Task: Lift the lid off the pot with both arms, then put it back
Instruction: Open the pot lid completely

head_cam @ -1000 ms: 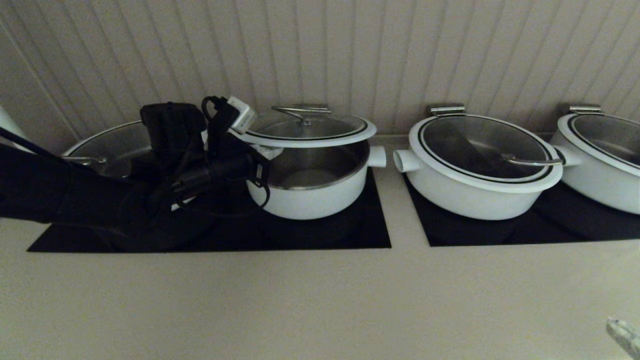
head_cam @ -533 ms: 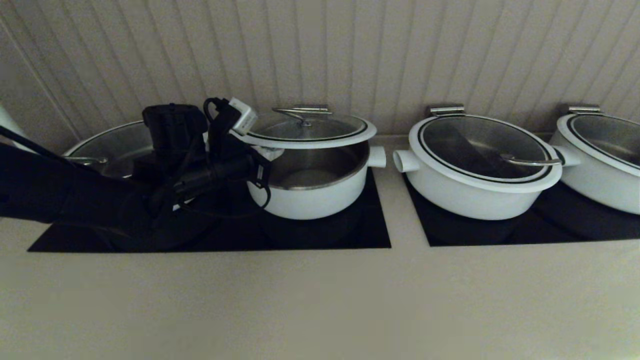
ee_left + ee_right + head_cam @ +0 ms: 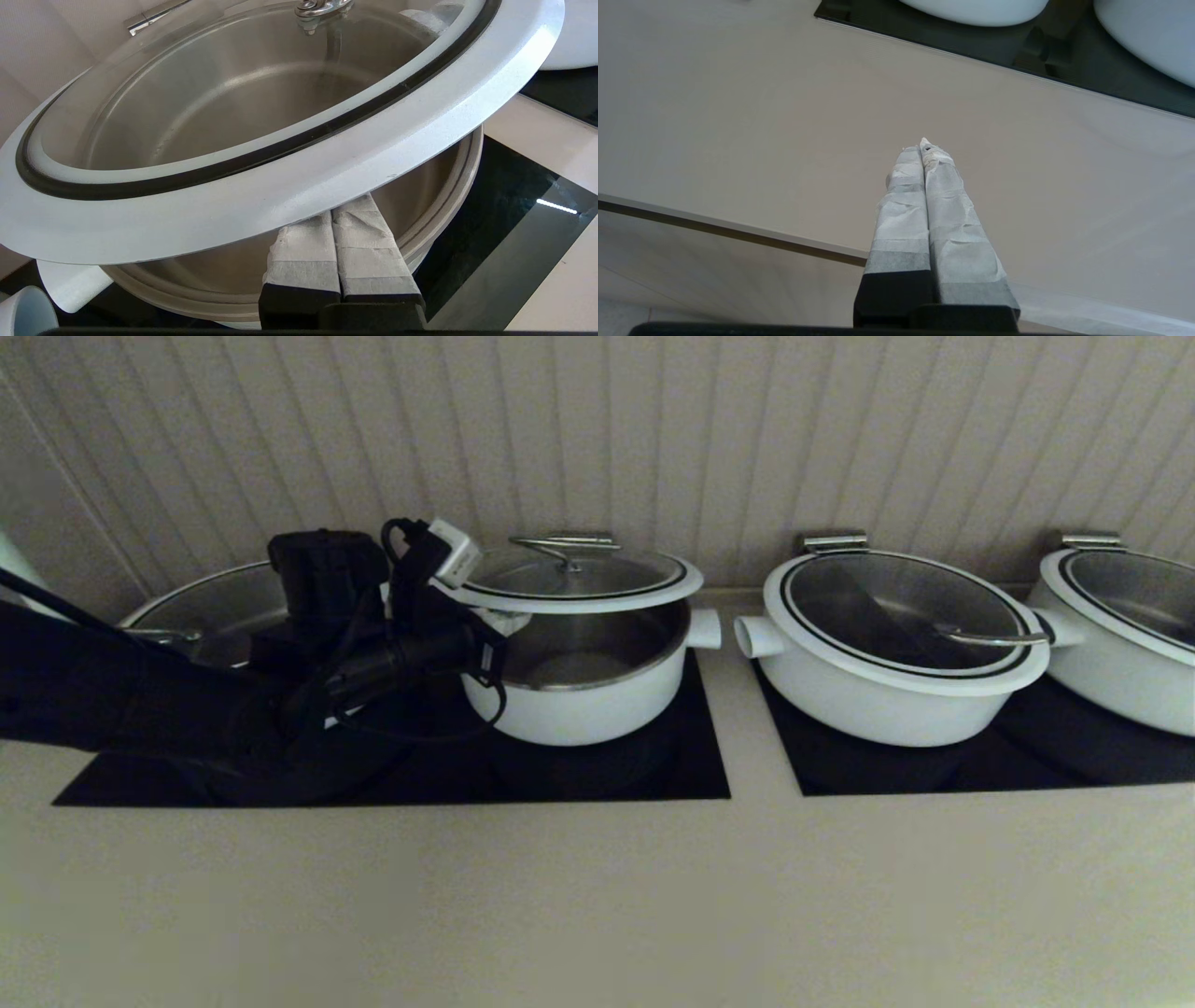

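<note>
The lid (image 3: 574,574), glass with a white rim, black ring and wire handle, hangs tilted above the pot (image 3: 583,705), raised on its left side. The pot's steel bowl shows under it. My left gripper (image 3: 501,621) is shut, with its taped fingertips pressed together under the lid's left rim, holding it up. In the left wrist view the shut gripper (image 3: 332,212) reaches under the white rim of the lid (image 3: 327,158), over the pot's steel edge (image 3: 448,186). My right gripper (image 3: 922,145) is shut and empty above the beige counter, out of the head view.
A wide lidded pot (image 3: 201,607) stands behind my left arm. Two more wide white pots (image 3: 896,644) (image 3: 1120,625) stand to the right on a black cooktop (image 3: 1027,756). A ribbed wall is close behind. The beige counter (image 3: 597,896) runs along the front.
The right gripper's tip, at the bottom right of the head view a second ago, has left that view. The left arm and lifted lid have barely moved.
</note>
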Available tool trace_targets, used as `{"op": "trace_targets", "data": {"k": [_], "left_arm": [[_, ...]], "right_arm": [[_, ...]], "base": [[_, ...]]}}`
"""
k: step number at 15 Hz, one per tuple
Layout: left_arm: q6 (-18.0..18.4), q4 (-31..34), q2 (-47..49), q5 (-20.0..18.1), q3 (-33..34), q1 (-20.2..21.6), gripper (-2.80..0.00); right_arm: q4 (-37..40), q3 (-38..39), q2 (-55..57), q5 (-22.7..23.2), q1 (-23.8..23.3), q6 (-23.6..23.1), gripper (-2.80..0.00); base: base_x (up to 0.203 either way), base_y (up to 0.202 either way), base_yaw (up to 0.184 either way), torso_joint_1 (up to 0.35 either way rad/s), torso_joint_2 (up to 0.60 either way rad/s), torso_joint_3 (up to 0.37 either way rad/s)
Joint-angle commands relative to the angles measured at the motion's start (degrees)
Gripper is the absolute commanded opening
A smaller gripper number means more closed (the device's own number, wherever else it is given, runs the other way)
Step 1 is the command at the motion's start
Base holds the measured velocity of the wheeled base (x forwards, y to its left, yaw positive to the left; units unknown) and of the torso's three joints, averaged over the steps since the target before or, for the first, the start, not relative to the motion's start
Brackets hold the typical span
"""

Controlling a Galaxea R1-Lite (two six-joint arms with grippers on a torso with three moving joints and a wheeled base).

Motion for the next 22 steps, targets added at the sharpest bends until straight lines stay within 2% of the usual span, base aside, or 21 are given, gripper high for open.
{"op": "trace_targets", "data": {"k": [1,9,11,14,16,22], "left_arm": [[0.09,-0.25,0.28,-0.07,0.00,-0.02,-2.80],[0.09,-0.25,-0.08,-0.07,-0.09,-0.02,-2.80],[0.09,-0.25,-0.25,-0.04,0.00,0.05,-2.80],[0.09,-0.25,-0.31,0.02,-0.07,-0.02,-2.80],[0.09,-0.25,-0.34,0.02,-0.09,-0.02,-2.80],[0.09,-0.25,-0.60,0.02,-0.11,-0.02,-2.80]], "right_arm": [[0.06,0.02,-0.09,0.07,0.01,-0.11,-2.80],[-2.14,0.63,0.18,-0.02,0.01,-0.11,-2.80],[-2.07,0.63,3.17,-0.02,0.01,0.03,-2.80],[-2.41,1.03,1.91,-0.23,0.01,2.97,-2.80],[-4.32,1.76,-0.11,-1.15,0.01,7.20,-2.80],[-5.56,2.30,-0.09,-1.34,0.01,7.28,-2.80]], "base": [[0.000,0.000,0.000,0.000,0.00,0.000],[0.000,0.000,0.000,0.000,0.00,0.000],[0.000,0.000,0.000,0.000,0.00,0.000],[0.000,0.000,0.000,0.000,0.00,0.000],[0.000,0.000,0.000,0.000,0.00,0.000],[0.000,0.000,0.000,0.000,0.00,0.000]]}}
